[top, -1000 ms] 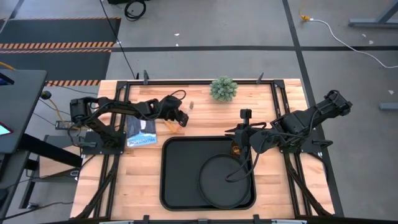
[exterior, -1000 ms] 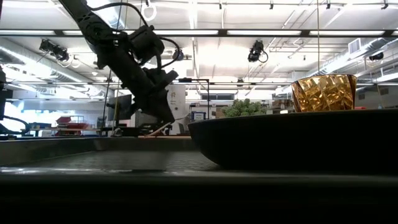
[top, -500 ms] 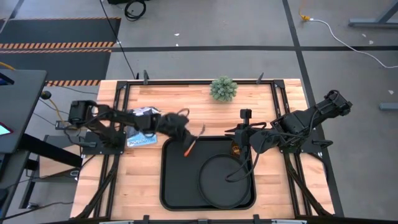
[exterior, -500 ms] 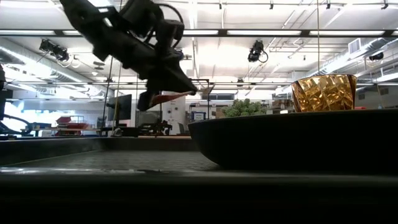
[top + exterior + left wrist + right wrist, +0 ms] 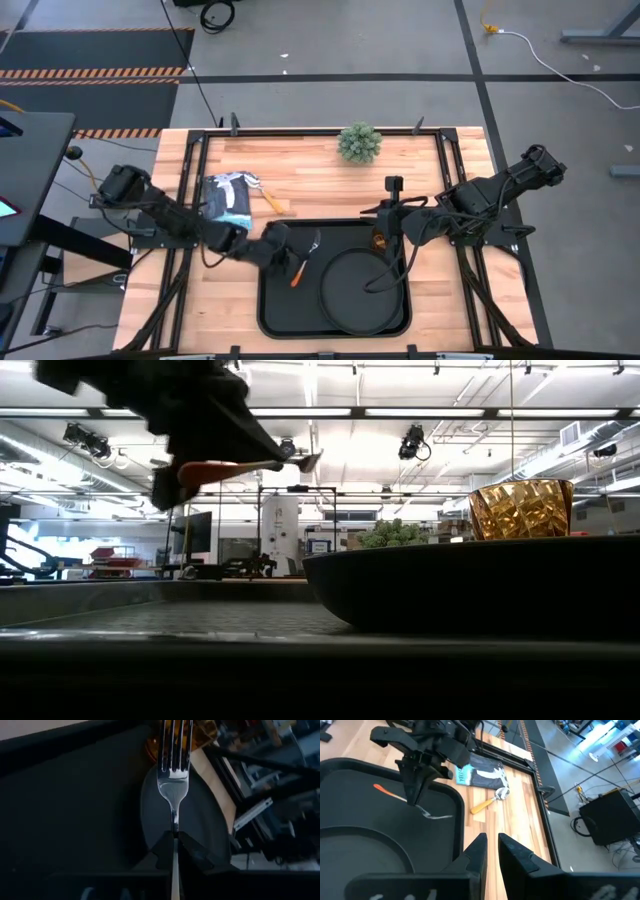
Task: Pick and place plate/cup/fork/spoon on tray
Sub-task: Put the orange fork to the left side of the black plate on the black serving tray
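The black tray (image 5: 280,300) lies mid-table. The round black plate (image 5: 362,292) rests on its near right part, and the amber cup (image 5: 380,240) stands on the tray at the plate's far edge. Over the tray's left part, my left gripper (image 5: 290,258) is shut on the orange-handled fork (image 5: 305,258). The spoon (image 5: 272,203) lies flat on the wood beyond the tray's far left corner. My right gripper (image 5: 492,847) hovers above the cup, its fingers a little apart with nothing between them. My left gripper pinches the fork between its two fingers where the metal neck (image 5: 174,822) meets the orange handle (image 5: 382,789). The fingers come from the table's left, slanting down, and lie across the fork. The fork hangs about level, clear of the tray, tines (image 5: 310,460) toward the tray's far edge.
A blue-and-white packet (image 5: 228,195) lies beside the spoon. A small potted plant (image 5: 359,143) stands at the far edge. Black rails (image 5: 190,180) frame the tabletop's left and right sides. Bare wood shows left of the tray and behind it.
My left gripper has swung from beside the spoon toward the near edge and a little right, over the tray's left part, rising and rolling its wrist. The fork has gone with it, lifted clear and turned, and now hangs about level. The packet now shows uncovered.
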`<state>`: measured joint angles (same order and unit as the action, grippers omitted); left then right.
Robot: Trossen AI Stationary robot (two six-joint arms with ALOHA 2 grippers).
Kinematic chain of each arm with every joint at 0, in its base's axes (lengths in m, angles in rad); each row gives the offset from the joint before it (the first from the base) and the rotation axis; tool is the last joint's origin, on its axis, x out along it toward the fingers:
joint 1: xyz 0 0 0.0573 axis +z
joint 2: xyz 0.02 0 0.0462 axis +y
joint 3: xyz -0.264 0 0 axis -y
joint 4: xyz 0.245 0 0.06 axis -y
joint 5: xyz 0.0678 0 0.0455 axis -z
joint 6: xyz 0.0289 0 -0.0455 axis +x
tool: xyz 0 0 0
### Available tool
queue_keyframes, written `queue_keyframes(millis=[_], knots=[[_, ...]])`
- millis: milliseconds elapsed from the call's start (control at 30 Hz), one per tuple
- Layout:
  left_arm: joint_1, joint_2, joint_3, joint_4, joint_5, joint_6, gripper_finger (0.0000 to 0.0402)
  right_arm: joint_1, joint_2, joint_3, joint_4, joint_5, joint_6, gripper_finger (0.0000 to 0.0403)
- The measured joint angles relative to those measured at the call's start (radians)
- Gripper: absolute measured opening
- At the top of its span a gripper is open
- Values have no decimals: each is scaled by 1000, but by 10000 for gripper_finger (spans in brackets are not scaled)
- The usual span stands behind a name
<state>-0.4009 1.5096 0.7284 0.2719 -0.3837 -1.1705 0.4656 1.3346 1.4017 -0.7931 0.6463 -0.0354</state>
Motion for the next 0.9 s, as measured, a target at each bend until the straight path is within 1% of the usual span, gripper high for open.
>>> queue_keyframes(millis=[67,167,267,367,500,600,733,900], knots=[[-32,0,0,-12,-57,-34,18,0,0,0,9,-18,-14,52],[-66,2,8,-27,-111,-69,18,0,0,0,15,-39,-26,52],[-92,2,64,-58,-150,-67,18,0,0,0,15,-41,-38,52],[-110,2,167,-207,-185,-50,18,0,0,0,15,-46,-47,52],[-137,6,324,-466,-279,-57,18,0,0,0,6,-61,-52,52],[-158,42,423,-612,-337,-90,18,0,0,0,-3,-73,-54,52],[-166,132,503,-640,-336,-109,18,0,0,0,-11,-74,-51,52],[-170,258,561,-659,-293,-143,18,14,0,0,-14,-74,-54,52]])
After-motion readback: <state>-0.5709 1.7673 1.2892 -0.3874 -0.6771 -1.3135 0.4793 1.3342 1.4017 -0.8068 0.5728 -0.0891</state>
